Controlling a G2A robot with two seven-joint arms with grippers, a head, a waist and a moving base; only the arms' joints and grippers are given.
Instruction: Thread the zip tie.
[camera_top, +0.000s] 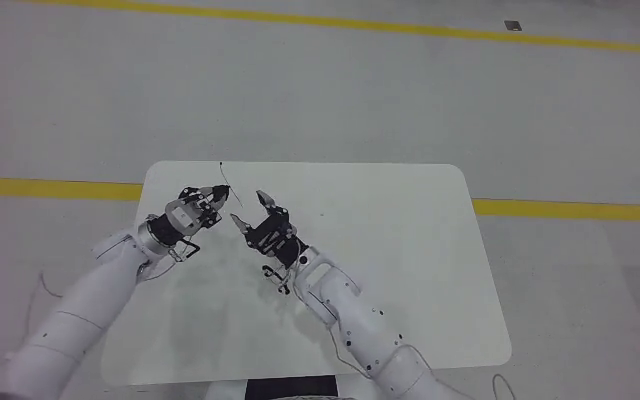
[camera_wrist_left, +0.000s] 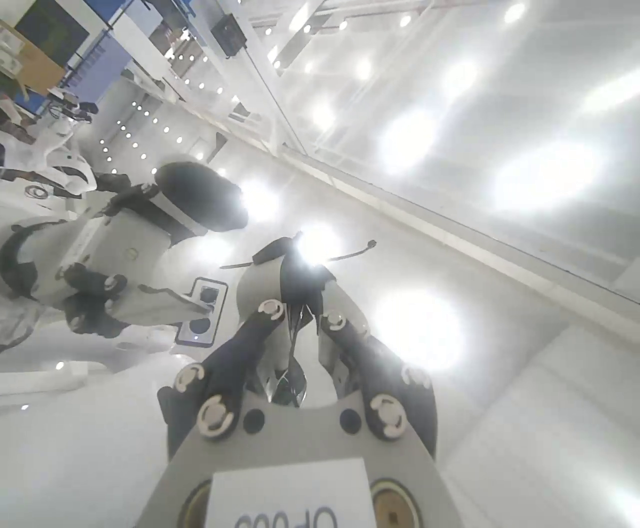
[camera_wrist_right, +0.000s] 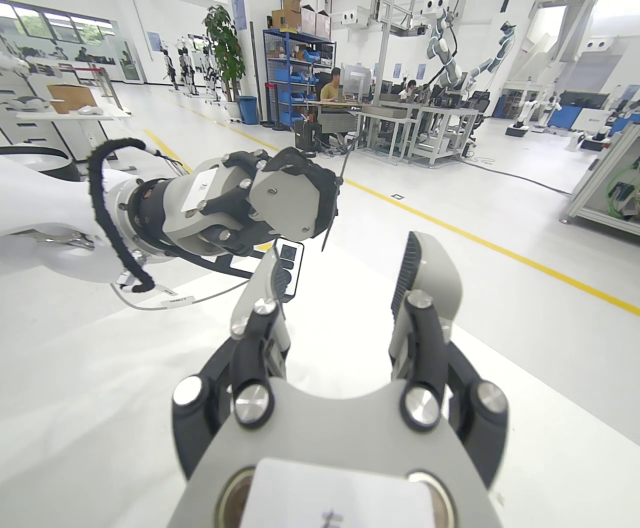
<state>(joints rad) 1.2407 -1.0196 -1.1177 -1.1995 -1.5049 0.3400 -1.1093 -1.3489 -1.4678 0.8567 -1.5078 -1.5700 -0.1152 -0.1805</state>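
Note:
A thin black zip tie (camera_top: 228, 185) is held above the white table (camera_top: 400, 260) near its back left. My left gripper (camera_top: 218, 196) is shut on the tie's middle, and both ends stick out past the fingers. In the left wrist view the zip tie (camera_wrist_left: 350, 256) runs across the closed fingertips, its head at one end. In the right wrist view the left gripper (camera_wrist_right: 332, 195) holds the zip tie (camera_wrist_right: 345, 165) nearly upright. My right gripper (camera_top: 252, 210) hovers close beside it, open and holding nothing, fingers (camera_wrist_right: 420, 270) spread wide and pointing at the tie.
The left arm comes in from the table's front left, the right arm from the front, right of centre. A tiny dark speck (camera_top: 321, 212) lies mid-table. The table's right half and front are bare. A yellow floor line (camera_top: 560, 209) runs behind the table.

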